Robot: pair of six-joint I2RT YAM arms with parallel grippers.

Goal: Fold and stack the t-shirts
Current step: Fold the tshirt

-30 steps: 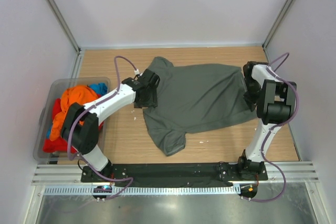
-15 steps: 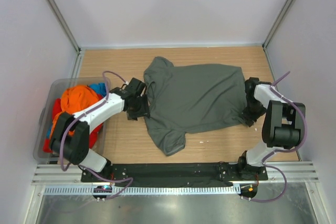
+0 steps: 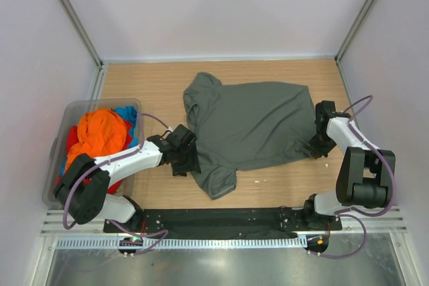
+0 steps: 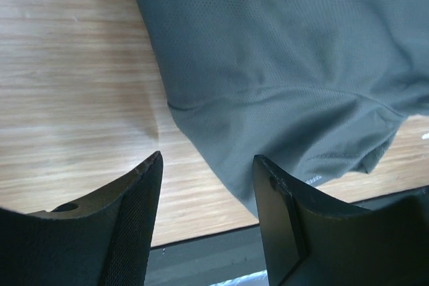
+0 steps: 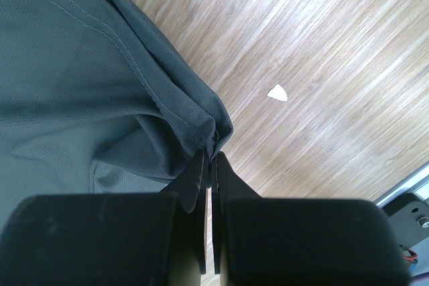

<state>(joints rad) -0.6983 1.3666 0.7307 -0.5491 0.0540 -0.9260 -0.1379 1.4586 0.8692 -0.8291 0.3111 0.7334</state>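
Note:
A dark grey-green t-shirt (image 3: 251, 128) lies spread flat on the wooden table, collar to the left, hem to the right. It also shows in the left wrist view (image 4: 288, 65) and the right wrist view (image 5: 74, 78). My left gripper (image 3: 188, 160) is open and low at the shirt's near-left edge by the lower sleeve; its jaws (image 4: 208, 165) straddle the cloth edge and are closing. My right gripper (image 3: 319, 147) is shut on the shirt's near-right hem corner (image 5: 209, 140). Orange, red and blue t-shirts (image 3: 100, 135) lie bunched in the bin.
A translucent grey plastic bin (image 3: 60, 125) stands at the table's left edge. A small white scrap (image 5: 276, 93) lies on the wood by the hem; another (image 3: 261, 181) lies near the front. The black mounting rail (image 3: 221, 219) runs along the near edge.
My left gripper has moved down the shirt's left side from the collar area to the lower sleeve. My right gripper has slid level toward the near hem corner and stayed shut.

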